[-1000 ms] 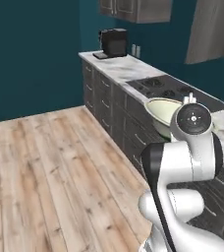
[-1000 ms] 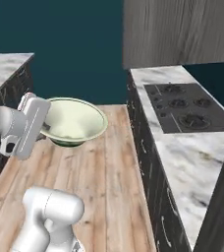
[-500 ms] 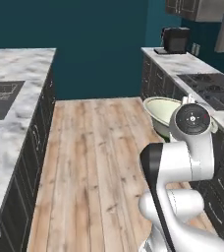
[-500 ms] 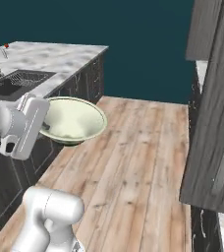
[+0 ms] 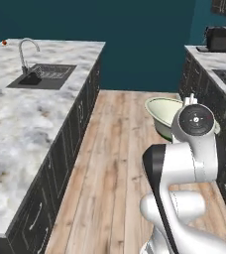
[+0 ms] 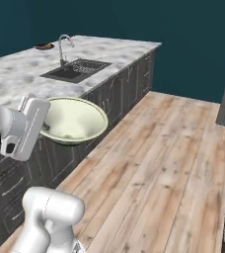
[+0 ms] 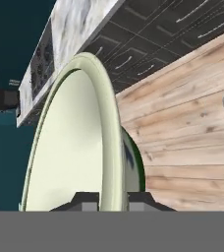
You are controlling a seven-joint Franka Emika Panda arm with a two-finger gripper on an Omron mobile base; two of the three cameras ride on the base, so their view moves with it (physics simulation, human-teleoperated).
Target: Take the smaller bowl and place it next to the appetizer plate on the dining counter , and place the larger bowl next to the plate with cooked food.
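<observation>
Gripper (image 7: pixel 109 199) clamped on rim of larger bowl (image 6: pixel 75 119), held level in air over wood floor near dining counter (image 6: pixel 20 74), prob so it clears cabinets en route to plate w/ cooked food (image 6: pixel 44 46) at far end.

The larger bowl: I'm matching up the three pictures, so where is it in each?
Left base view: the larger bowl is right of centre, behind the arm.
Right base view: left of centre, beside the dining counter.
Hand view: edge-on, centre-left, rim in the gripper.
Shared landmark: the plank floor.
</observation>
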